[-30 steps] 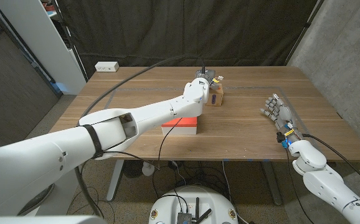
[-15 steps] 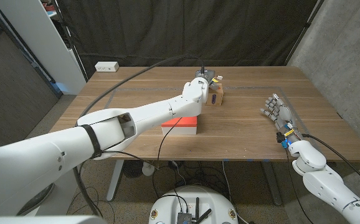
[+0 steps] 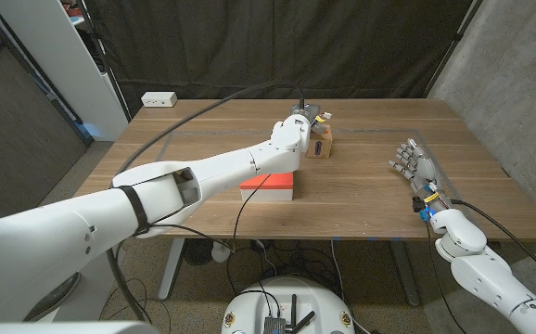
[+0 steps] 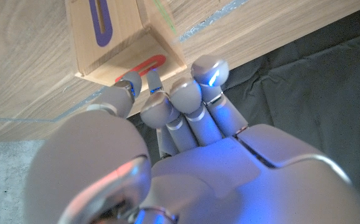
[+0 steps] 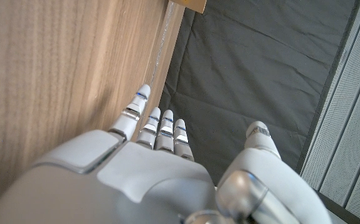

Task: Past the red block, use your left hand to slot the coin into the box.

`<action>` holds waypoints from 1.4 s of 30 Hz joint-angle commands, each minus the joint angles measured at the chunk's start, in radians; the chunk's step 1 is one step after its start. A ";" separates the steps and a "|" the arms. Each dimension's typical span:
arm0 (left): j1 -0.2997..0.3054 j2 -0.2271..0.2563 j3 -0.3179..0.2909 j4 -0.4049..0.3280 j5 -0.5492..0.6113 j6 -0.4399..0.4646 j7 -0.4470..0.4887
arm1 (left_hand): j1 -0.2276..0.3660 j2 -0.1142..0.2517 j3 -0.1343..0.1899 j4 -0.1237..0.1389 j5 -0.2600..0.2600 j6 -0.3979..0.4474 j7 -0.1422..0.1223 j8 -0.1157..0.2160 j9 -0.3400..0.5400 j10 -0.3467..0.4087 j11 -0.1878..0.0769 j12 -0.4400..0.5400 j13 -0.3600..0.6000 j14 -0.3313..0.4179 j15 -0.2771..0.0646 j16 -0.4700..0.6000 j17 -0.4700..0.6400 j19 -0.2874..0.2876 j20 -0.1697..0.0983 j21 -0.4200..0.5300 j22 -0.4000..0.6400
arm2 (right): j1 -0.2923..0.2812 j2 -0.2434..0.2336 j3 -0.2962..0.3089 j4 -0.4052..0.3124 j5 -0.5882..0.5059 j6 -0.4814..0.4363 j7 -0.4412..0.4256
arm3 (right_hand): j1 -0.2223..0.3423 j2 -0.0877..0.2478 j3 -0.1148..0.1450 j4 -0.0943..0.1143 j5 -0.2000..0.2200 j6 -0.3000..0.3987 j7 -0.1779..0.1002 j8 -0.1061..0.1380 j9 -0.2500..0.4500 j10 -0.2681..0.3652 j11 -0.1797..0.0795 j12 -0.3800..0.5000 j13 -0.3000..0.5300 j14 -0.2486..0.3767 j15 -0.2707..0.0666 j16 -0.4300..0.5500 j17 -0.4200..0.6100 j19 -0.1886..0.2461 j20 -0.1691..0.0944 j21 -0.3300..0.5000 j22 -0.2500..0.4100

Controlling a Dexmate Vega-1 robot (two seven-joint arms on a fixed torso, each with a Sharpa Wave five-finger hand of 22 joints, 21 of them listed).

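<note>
Well, the left robot hand (image 3: 303, 119) reached across the worktop (image 3: 203, 186) to the box (image 3: 320, 143) at upper centre of the head view, past the red block (image 3: 269, 186) lying at mid-frame under the forearm. In the left wrist view its fingers (image 4: 186, 96) were bunched right at the box's red slot (image 4: 141, 67), but the coin itself could not be made out, so whether that hand held anything I could not tell. The right robot hand (image 3: 416, 164) waited at right of the head view, well apart, fingers spread and holding nothing.
</note>
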 commanded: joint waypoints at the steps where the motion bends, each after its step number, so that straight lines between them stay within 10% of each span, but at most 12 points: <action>1: -0.011 0.006 0.003 -0.017 0.035 0.010 0.015 | -0.006 -0.004 0.006 -0.002 0.005 0.006 -0.001 0.004 -0.001 0.002 -0.007 0.000 0.003 0.005 0.001 0.003 -0.001 0.007 -0.017 -0.004 0.001 | -0.001 0.003 0.003 -0.011 -0.012 0.010 -0.008 | 0.001 0.012 0.004 -0.007 0.005 0.005 -0.003 0.004 0.002 0.009 0.003 0.004 0.006 0.008 -0.002 0.004 0.000 0.005 0.004 0.000 0.005; 10: -0.006 0.037 -0.015 -0.068 0.058 0.004 0.031 | -0.018 -0.002 0.010 0.003 0.004 0.017 -0.009 0.008 -0.011 -0.013 -0.007 -0.006 0.007 -0.003 0.001 0.002 0.004 -0.005 -0.016 -0.012 -0.007 | 0.003 0.003 0.000 -0.023 -0.027 0.007 -0.020 | 0.001 0.012 0.004 -0.007 0.005 0.005 -0.003 0.004 0.002 0.009 0.003 0.004 0.006 0.008 -0.002 0.004 0.000 0.005 0.004 0.000 0.005; 17: 0.034 0.110 -0.059 -0.180 0.072 0.011 0.037 | -0.015 0.040 -0.025 0.004 -0.005 0.004 -0.035 0.005 0.027 -0.129 0.000 -0.271 -0.246 -0.130 -0.008 -0.211 -0.223 -0.063 -0.012 -0.192 -0.384 | 0.007 0.014 -0.006 -0.027 -0.035 0.009 -0.031 | 0.001 0.012 0.004 -0.007 0.005 0.005 -0.003 0.004 0.002 0.009 0.003 0.004 0.006 0.008 -0.002 0.004 0.000 0.005 0.004 0.000 0.005; 23: 0.095 0.189 -0.126 -0.294 0.059 -0.004 0.047 | -0.201 0.129 0.007 0.032 -0.002 -0.117 -0.043 0.013 0.026 -0.431 0.033 -0.632 -0.299 -0.411 0.007 -0.602 -0.260 -0.329 0.100 -0.291 -0.602 | 0.013 0.021 -0.015 -0.030 -0.048 0.010 -0.041 | 0.001 0.012 0.004 -0.007 0.005 0.005 -0.003 0.004 0.002 0.009 0.003 0.004 0.006 0.008 -0.002 0.004 0.000 0.005 0.004 0.000 0.005; 30: 0.203 0.286 -0.254 -0.432 -0.016 -0.048 0.068 | -0.312 0.118 0.070 0.004 -0.006 -0.230 -0.046 -0.001 0.013 -0.725 0.103 -0.889 -0.292 -0.735 0.118 -0.923 -0.253 -0.632 0.213 -0.392 -0.744 | 0.020 0.024 -0.029 -0.043 -0.071 0.003 -0.056 | 0.001 0.012 0.004 -0.007 0.005 0.005 -0.003 0.004 0.002 0.009 0.003 0.004 0.006 0.008 -0.002 0.004 0.000 0.005 0.004 0.000 0.005; 37: 0.350 0.389 -0.416 -0.567 -0.147 -0.131 0.111 | -0.289 0.088 0.067 -0.015 -0.012 -0.335 -0.036 -0.019 -0.005 -0.918 0.156 -1.028 -0.288 -0.944 0.156 -1.057 -0.248 -0.814 0.240 -0.486 -0.850 | 0.037 0.032 -0.056 -0.057 -0.103 -0.003 -0.068 | 0.001 0.012 0.004 -0.007 0.005 0.005 -0.003 0.004 0.002 0.009 0.003 0.004 0.006 0.008 -0.002 0.004 0.000 0.005 0.004 0.000 0.005; 42: 0.471 0.461 -0.553 -0.617 -0.295 -0.271 0.153 | -0.266 0.073 0.026 -0.011 -0.019 -0.415 -0.020 -0.028 -0.028 -1.010 0.199 -1.102 -0.290 -1.047 0.167 -1.121 -0.249 -0.914 0.211 -0.556 -0.896 | 0.045 0.046 -0.075 -0.064 -0.127 0.005 -0.081 | 0.001 0.012 0.004 -0.007 0.005 0.005 -0.003 0.004 0.002 0.009 0.003 0.004 0.006 0.008 -0.002 0.004 0.000 0.005 0.004 0.000 0.005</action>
